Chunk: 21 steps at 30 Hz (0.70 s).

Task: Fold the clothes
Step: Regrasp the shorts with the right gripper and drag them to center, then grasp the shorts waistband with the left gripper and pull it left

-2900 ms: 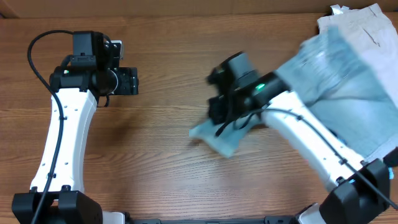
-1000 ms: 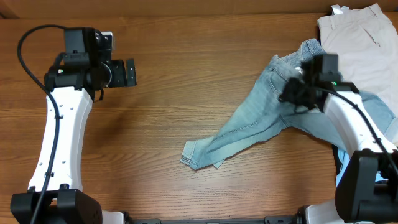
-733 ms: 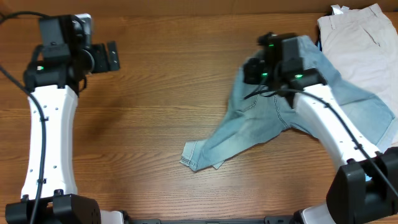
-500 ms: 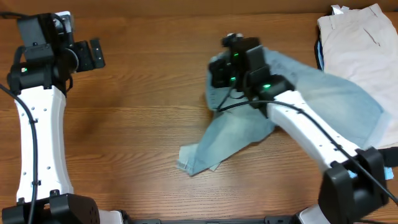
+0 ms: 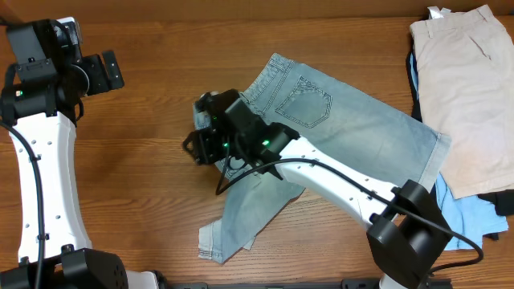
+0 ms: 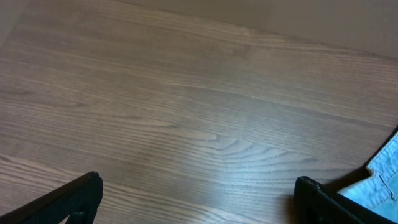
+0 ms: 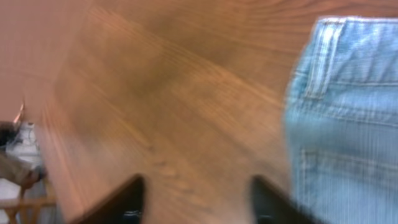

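Note:
The clothes, faded light-blue denim jeans point(image 5: 353, 128), lie spread flat across the middle of the table, back pocket up. One leg ends at a hem on the right and the other trails toward the front edge point(image 5: 217, 245). My right gripper point(image 5: 193, 147) hovers just off their left edge, open, with bare wood between its fingers. In the right wrist view point(image 7: 196, 186) the waistband and a belt loop point(image 7: 342, 93) show to the right. My left gripper point(image 5: 112, 71) stands wide open at the far left over bare wood point(image 6: 198, 182), with a denim corner point(image 6: 385, 180) at the frame's edge.
Beige trousers point(image 5: 466, 88) lie at the back right corner. A bright sky-blue garment point(image 5: 466, 215) and something dark point(image 5: 504, 201) lie under and below them. Bare wooden table point(image 5: 161, 201) stretches to the left of the jeans.
My right arm swept left across the table, dragging the jeans out flat, then opened and let go of them. My left arm drew back toward the far left corner.

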Tool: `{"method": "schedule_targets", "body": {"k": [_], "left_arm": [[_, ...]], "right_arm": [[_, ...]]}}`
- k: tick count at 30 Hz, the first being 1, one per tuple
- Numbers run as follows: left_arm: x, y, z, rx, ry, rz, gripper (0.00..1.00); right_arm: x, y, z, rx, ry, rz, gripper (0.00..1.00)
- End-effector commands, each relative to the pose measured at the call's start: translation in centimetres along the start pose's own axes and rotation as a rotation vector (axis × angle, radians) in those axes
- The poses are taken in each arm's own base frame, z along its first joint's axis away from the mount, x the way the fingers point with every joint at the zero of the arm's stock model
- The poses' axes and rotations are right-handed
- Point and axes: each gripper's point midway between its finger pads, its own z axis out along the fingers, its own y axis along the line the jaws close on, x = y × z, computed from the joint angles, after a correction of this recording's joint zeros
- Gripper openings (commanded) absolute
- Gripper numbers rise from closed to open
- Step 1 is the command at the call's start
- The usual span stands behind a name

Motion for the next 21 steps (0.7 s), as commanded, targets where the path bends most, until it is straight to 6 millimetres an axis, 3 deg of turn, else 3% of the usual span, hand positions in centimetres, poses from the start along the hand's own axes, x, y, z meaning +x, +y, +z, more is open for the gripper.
{"method": "schedule_targets", "body": {"k": [1,5,8,9,12,14,17,21], "left_arm": [[-0.6,0.1,-0.3,-0.004,-0.011,0.022,1.00],[-0.1,-1.9,-0.3,0.100,0.008,0.057,1.00],[0.6,-4.5,-0.3,0.210,0.026,0.132,1.00],[1.3,-5.9,0.2,0.249,0.051,0.180,1.00],[3.4,-8.5,1.6,0.293,0.125,0.279,1.00],[5.1,-10.2,2.8,0.324,0.186,0.327,1.00],[7.5,-12.2,4.8,0.354,0.272,0.360,0.98],[10.8,-14.6,7.3,0.392,0.383,0.397,0.97]], "right_arm": [[-4.3,-1.3,-4.0,0.102,-0.082,0.015,0.81],[-6.9,-5.9,-8.5,0.254,-0.112,0.103,0.98],[-8.5,-10.4,-12.1,0.359,-0.141,0.195,1.00],[-8.9,-14.0,-14.2,0.411,-0.152,0.266,1.00],[-8.4,-18.6,-16.8,0.470,-0.146,0.371,1.00],[-7.7,-20.7,-18.2,0.485,-0.130,0.432,1.00],[-6.3,-22.8,-19.7,0.507,-0.087,0.479,1.00],[-3.8,-24.6,-20.1,0.548,-0.012,0.492,1.00]]}}
